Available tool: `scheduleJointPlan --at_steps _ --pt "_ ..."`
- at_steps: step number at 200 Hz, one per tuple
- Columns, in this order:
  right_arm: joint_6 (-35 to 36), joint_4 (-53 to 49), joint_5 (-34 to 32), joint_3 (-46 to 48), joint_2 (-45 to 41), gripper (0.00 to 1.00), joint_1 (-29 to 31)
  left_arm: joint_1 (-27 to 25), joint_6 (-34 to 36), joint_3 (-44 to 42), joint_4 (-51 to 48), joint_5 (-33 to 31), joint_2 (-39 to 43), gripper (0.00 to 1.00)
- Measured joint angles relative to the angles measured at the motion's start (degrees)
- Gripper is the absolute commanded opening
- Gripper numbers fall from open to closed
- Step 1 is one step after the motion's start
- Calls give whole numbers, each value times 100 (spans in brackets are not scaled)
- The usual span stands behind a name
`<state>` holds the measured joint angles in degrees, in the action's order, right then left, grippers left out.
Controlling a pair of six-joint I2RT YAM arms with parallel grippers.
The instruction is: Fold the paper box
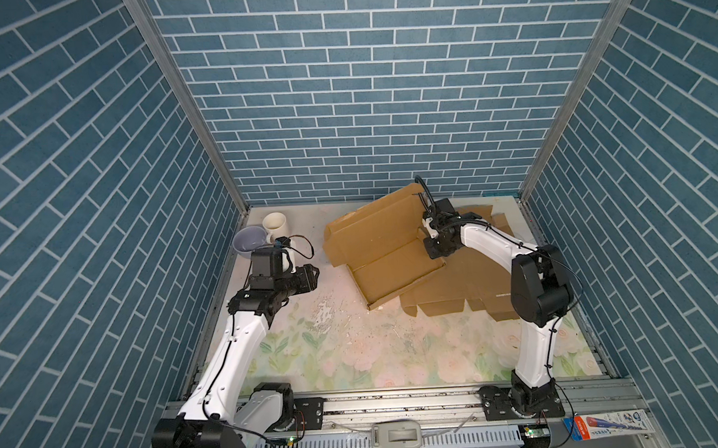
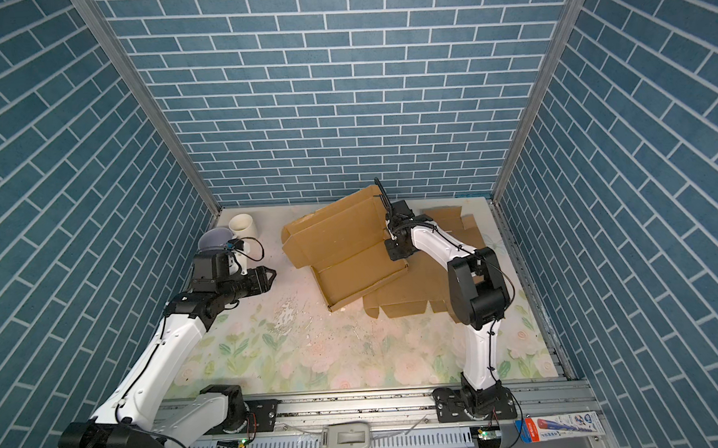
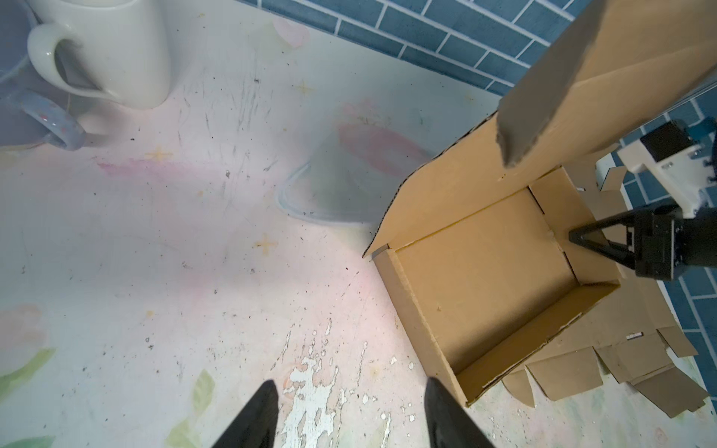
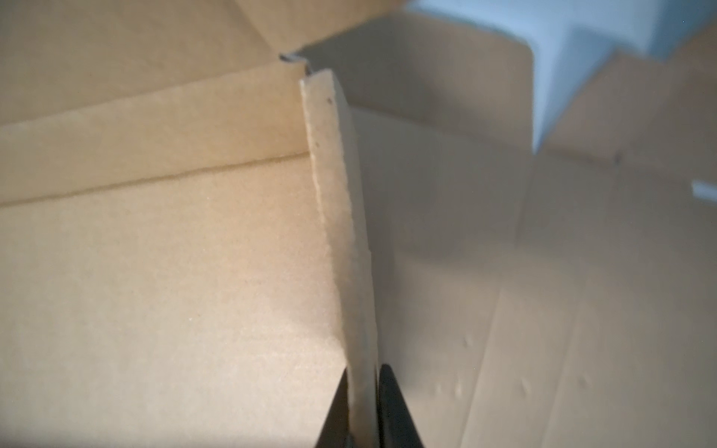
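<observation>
Worktop (image 1: 354, 350): the paper box (image 1: 392, 252) is half-formed with its lid flap raised. It sits toward 1 o'clock of centre, on flat cardboard blanks (image 1: 456, 295). Right claw (image 4: 362, 411) pinches the box's side wall at its 2 o'clock. Left claw (image 3: 349, 419) is spread, well apart at the box's 9 o'clock.

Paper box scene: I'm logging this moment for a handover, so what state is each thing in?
paper box: partly folded, walls up, lid flap raised.
flat cardboard: unfolded, lying under the box.
white mug: upright.
lavender cup: upright, beside the mug.
left gripper: open, holding nothing.
right gripper: fingers shut on the box's side wall.
</observation>
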<state>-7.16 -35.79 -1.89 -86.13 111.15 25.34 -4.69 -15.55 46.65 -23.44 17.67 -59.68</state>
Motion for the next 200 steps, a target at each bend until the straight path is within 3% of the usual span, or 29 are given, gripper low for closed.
scheduleJointPlan --at_steps 33,84,143,174,200 --pt "-706 350 -157 1064 -531 17 0 0 103 -9 343 184 0 67" --pt "-1029 789 433 1676 -796 53 -284 0 468 39 992 710 -509 68" --pt "-254 684 1945 1539 -1910 65 -1152 -2 1010 417 999 1311 -1023 68" --pt "396 826 2380 1021 -1910 68 -1650 -96 1279 457 946 1419 -1132 68" --pt "1167 920 2796 435 -1596 69 -1692 -162 1502 632 929 1394 -1401 68"
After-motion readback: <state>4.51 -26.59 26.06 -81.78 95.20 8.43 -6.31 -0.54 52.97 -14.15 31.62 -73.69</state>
